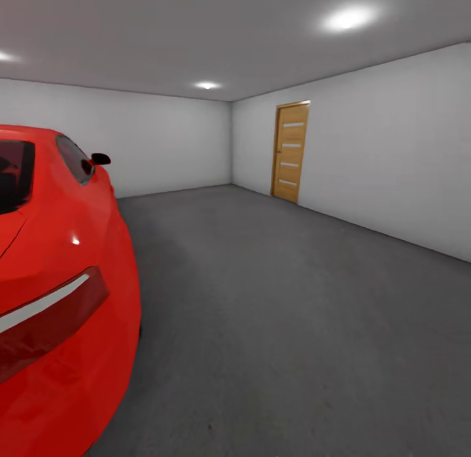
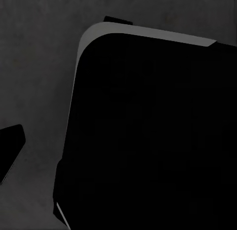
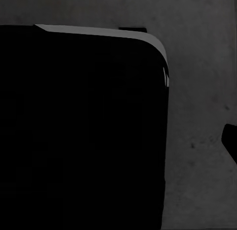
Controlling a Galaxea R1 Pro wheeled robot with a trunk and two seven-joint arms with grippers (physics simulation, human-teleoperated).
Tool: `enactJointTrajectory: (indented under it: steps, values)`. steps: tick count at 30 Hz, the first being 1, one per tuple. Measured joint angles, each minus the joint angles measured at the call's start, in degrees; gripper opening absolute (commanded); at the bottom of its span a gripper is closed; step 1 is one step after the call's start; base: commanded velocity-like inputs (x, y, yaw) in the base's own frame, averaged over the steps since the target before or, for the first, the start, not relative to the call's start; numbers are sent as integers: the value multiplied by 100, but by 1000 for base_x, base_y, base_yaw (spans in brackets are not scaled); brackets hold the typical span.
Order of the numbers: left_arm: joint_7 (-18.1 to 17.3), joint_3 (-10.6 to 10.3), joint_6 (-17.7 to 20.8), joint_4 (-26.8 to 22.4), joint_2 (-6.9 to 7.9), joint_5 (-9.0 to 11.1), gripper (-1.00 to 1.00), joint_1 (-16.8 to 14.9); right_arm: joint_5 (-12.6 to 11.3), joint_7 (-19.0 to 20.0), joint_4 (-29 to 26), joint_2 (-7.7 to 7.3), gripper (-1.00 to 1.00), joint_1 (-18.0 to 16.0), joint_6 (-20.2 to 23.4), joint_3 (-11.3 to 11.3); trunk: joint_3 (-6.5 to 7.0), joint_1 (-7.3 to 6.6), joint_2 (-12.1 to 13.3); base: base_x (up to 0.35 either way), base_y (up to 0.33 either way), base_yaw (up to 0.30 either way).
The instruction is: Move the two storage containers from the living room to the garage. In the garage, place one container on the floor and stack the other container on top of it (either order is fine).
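red car, grey floor — wooden door

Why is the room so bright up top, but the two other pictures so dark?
Head view: round ceiling lights glow with soft glare, and the red car shows a small shiny spot. Left and right wrist views: a big black shape blocks most of each picture, over dim grey floor.

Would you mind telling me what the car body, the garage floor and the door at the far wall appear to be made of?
The car looks like glossy red-painted bodywork, judging by the small bright highlight on its flank. The floor seems to be rough, matte dark grey concrete, given its speckled, unreflective surface. The door appears to be light brown wood with a satin finish and four pale horizontal inserts, possibly glass.
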Motion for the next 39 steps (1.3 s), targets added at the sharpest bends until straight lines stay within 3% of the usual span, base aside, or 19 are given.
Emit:
enactJointTrajectory:
  steps: [8, 39]
  values:
    - [0, 1, -1, 1, 0, 0, 100, 0, 0, 3, 0, 0, 100, 0, 13, 2, 10, -2, 0, 118, 0, -214]
    - [-5, 0, 68, 8, 9, 12, 100, 0, 104, 2, 0, 17, 100, -1, 42, 18, 13, -4, 0, 317, 0, -5]
